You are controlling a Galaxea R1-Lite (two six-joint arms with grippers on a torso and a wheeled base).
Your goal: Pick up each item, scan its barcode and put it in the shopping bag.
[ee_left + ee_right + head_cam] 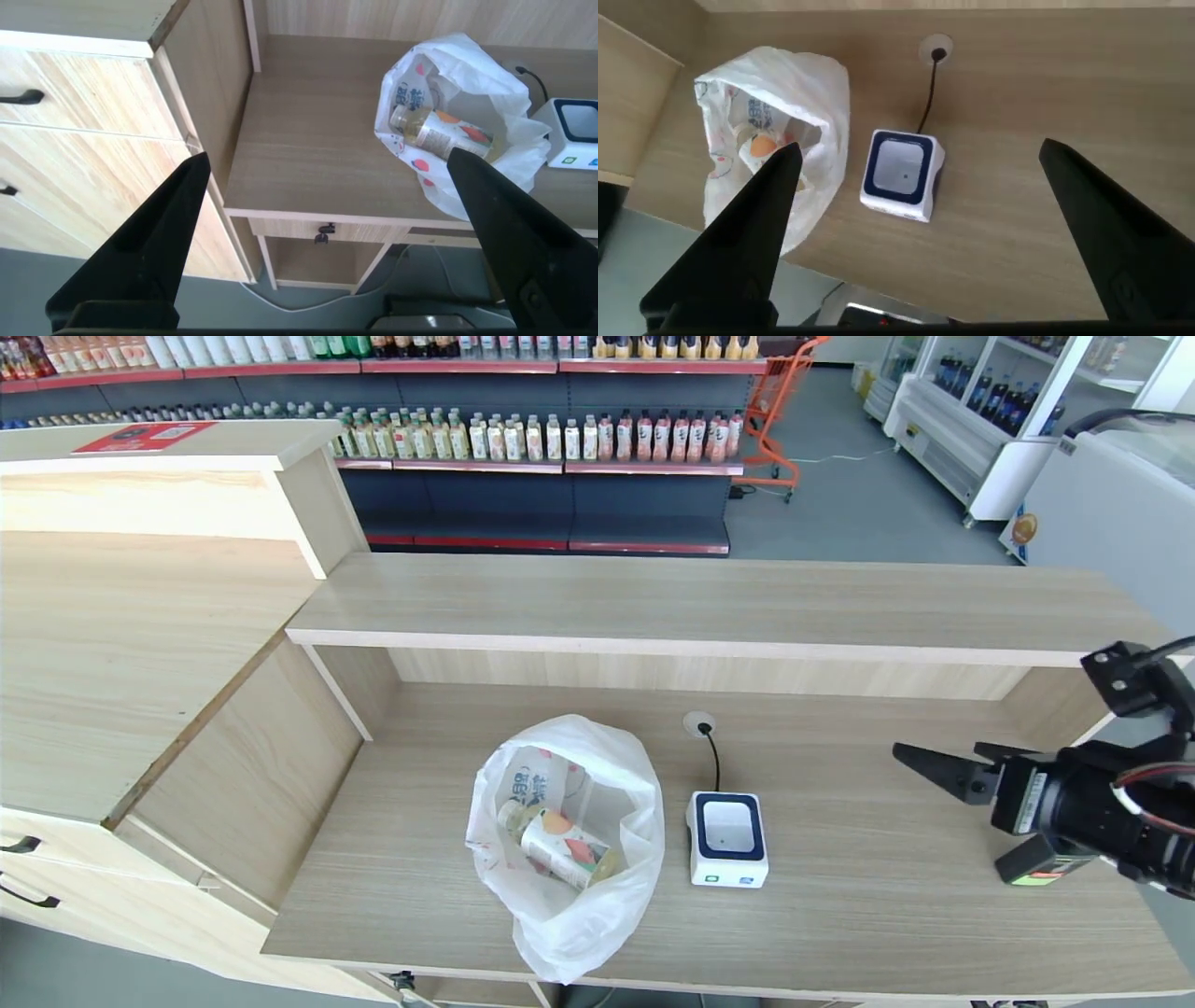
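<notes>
Bottles (563,849) lie in floppy shopping bag (571,933) nr counter's (887,896) front edge, beside scanner (727,838); prob light, slick, so grip mid-body; left gripper (329,157) & right gripper (917,147) spread wide, empty.

**Head view.** Shopping bag (569,933), centre: its white film covers the lower part of the bottle (560,849) inside, and its print is too small to tell. Cable (715,761): the far end disappears into the desk grommet (698,721). Right arm (1102,812): cut off by the right edge. Shelf bottles (560,437), top of frame: kinds too small to tell, uppermost row cropped. Drawer handles (23,846), lower left: clipped by the left edge.
</notes>
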